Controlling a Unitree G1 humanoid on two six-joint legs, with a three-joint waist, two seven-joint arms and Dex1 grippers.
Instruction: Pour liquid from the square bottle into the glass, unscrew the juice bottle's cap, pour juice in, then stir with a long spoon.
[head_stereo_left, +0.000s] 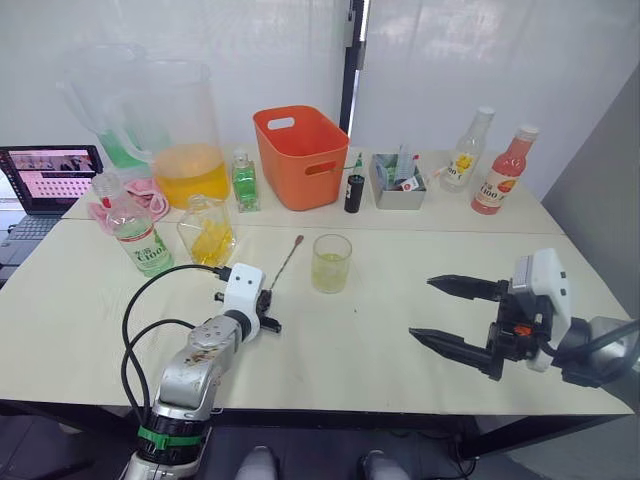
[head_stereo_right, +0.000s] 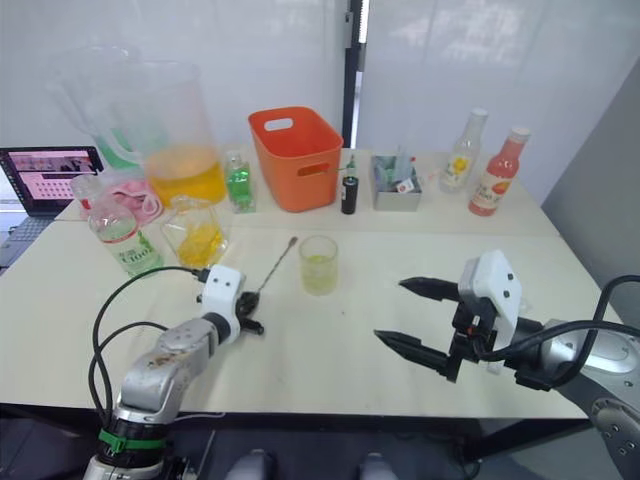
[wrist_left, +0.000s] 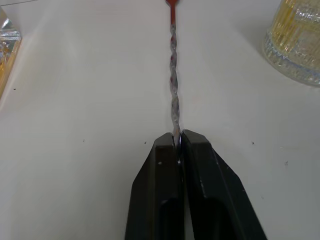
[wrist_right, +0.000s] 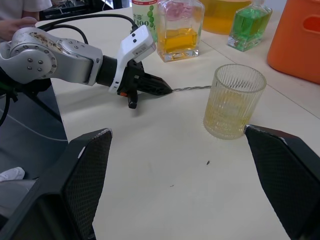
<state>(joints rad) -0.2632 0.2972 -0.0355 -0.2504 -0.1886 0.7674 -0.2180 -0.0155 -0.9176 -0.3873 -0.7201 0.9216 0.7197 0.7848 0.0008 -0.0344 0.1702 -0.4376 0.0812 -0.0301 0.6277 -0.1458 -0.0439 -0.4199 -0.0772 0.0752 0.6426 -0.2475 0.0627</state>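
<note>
Bare bench lies between the left gripper and the wide-spread right gripper, so either could cross there. Ahead of the left gripper, the long spoon runs along the bench, with the square bottle just to its left and the glass just to its right.

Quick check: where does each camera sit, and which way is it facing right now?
Head eyes: look forward and down over the table, both arms showing.
Left wrist: looks along the left hand, shut on the spoon.
Right wrist: looks between the open right hand's fingers at the glass, which every view shares.
</note>
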